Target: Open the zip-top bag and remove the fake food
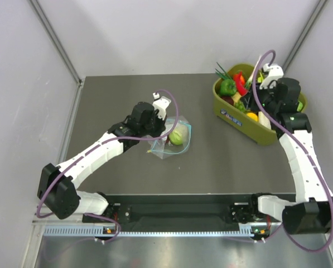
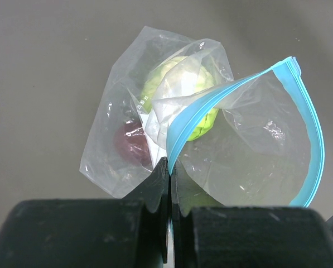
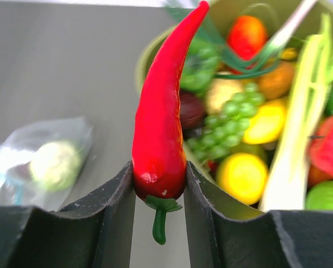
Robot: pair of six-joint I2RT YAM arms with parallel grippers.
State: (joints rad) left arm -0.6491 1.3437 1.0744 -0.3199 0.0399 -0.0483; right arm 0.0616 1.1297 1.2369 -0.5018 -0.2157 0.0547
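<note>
The left gripper (image 2: 169, 167) is pinched tight on the zip-top bag (image 2: 250, 151), its jaws meeting on the teal-blue zip strip (image 2: 315, 139), partway along one side of the bag's mouth. From that pinch the strip runs up and right to a far corner, then bends back down, so the mouth gapes open just beyond and to the right of the fingertips. Further out from the gripper, deeper in the crinkled plastic, sits the pale green cabbage (image 2: 174, 84); a dark reddish item (image 2: 130, 142) lies nearer and to the left of it, too blurred by the plastic to identify. The bag rests on the grey table (image 1: 127, 100). The right gripper (image 3: 159, 174) clamps the red chili (image 3: 160, 123) by its thick stem end, the green stalk poking out below the jaws and the pointed tip reaching away from the fingers. Beyond and to the right of this gripper stands the olive-green tub (image 3: 145, 56), filled with green grapes (image 3: 233, 114) and other toy produce. The bag shows off to its left.
</note>
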